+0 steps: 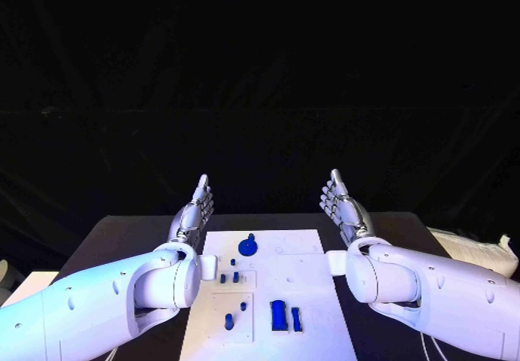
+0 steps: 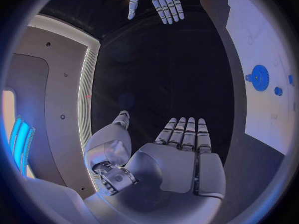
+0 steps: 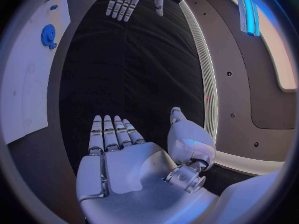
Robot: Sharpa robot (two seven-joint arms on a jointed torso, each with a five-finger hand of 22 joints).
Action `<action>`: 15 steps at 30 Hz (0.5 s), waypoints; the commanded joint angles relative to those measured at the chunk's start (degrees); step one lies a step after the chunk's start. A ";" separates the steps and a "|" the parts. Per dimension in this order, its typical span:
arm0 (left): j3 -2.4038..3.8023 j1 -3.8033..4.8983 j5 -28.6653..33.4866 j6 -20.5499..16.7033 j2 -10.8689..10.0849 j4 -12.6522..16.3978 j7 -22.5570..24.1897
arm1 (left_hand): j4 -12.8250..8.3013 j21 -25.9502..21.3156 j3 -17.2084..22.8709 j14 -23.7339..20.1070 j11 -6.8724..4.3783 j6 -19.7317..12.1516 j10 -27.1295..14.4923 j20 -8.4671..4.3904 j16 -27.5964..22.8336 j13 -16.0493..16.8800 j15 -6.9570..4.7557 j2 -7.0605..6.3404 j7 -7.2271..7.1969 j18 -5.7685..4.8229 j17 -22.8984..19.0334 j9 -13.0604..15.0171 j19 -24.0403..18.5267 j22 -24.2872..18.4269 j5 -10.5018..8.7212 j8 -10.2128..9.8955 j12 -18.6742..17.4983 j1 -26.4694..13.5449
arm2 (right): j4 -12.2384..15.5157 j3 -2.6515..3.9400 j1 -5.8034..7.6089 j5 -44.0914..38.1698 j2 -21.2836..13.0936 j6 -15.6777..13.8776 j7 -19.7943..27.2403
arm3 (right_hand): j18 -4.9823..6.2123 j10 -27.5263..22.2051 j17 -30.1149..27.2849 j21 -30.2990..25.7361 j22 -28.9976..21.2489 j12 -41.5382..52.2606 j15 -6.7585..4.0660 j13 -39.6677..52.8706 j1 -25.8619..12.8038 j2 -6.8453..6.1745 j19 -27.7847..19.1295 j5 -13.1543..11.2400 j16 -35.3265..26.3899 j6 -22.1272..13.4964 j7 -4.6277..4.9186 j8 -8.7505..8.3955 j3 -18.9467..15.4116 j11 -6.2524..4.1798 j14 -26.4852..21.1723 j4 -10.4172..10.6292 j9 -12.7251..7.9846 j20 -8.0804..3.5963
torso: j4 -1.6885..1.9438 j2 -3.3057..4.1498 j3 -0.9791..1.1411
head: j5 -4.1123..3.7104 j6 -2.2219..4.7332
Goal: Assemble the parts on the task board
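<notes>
You had both hands raised off the counter (image 1: 130,233), one on either side of the task board (image 1: 292,263), and neither was in contact with anything. The left hand (image 1: 193,212) stood edge-on with its fingers straight and lying close alongside one another, thumb set apart, palm turned inward toward the board; it held nothing. The right hand (image 1: 347,204) mirrored it, fingers extended and close together, thumb out, also holding nothing. The wrist views agreed: each flat palm faced across the board toward the other hand. The board lay in the middle of the counter between your forearms. On it, a blue gear (image 1: 248,246) sat at the far end, small blue pegs (image 1: 228,277) stood in the middle area, and longer blue pieces (image 1: 279,314) lay nearer to you, with one more small blue piece (image 1: 228,321) just beside them. Whether those parts were seated in their final places or waiting to be fitted, you could not tell from here; this pose would suit hands poised ahead of a reach as well as hands drawn clear once the fitting was over, so no particular move could be called for.
</notes>
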 commanded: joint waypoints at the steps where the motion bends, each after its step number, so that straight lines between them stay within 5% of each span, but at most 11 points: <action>1: 0.06 -0.01 -1.19 -1.51 0.11 0.15 1.78 | -0.02 -0.20 -5.65 -3.39 -0.09 -3.86 -4.06 -0.28 -1.84 -0.06 -0.03 0.03 -0.21 -0.84 -0.24 -0.07 -3.11 -2.62 -0.37 -0.38 -0.33 -5.14 | 0.10 0.01 0.01 0.18 0.05 -0.45 1.24 | -1.22 -4.36 -0.74 -0.67 -0.42 -0.38 -0.03 -0.09 -6.00 -0.05 -4.15 -0.29 -0.32 -3.79 -0.19 -0.41 0.36 -0.05 -4.44 0.00 -0.14 -0.14 | 0.00 -0.02 0.01 | 0.00 0.00; 2: 0.06 -0.01 -1.19 -1.51 0.11 0.15 1.78 | -0.02 -0.20 -5.65 -3.84 -0.09 -4.44 -4.62 -0.28 -5.99 -0.06 -0.03 0.03 -0.21 -0.84 -0.24 -0.07 -3.52 -2.98 -0.37 -0.38 -0.33 -5.86 | 0.10 0.01 0.01 0.18 0.05 -0.45 1.24 | -1.22 -5.01 -0.74 -0.67 -0.42 -0.38 -0.03 -0.09 -6.86 -0.05 -4.73 -0.29 -0.32 -4.32 -0.19 -0.41 0.36 -0.05 -5.10 0.00 -0.14 -0.14 | 0.00 -0.02 0.01 | 0.00 0.00; 15: 0.06 -0.01 -1.19 -1.51 0.11 0.15 1.78 | -0.02 -0.20 -5.65 -6.66 -0.09 -7.62 -7.90 -0.28 -5.99 -0.06 -0.03 0.03 -0.21 -0.84 -0.24 -0.07 -6.00 -8.49 -0.37 -0.38 -0.33 -10.17 | 0.10 0.01 0.01 0.18 0.05 -0.45 1.24 | -1.22 -8.66 -0.74 -0.67 -0.42 -0.38 -0.03 -0.09 -11.89 -0.05 -8.17 -0.29 -0.32 -7.46 -0.19 -0.41 0.36 -0.05 -8.88 0.00 -0.14 -0.14 | 0.00 -0.02 0.01 | 0.00 0.00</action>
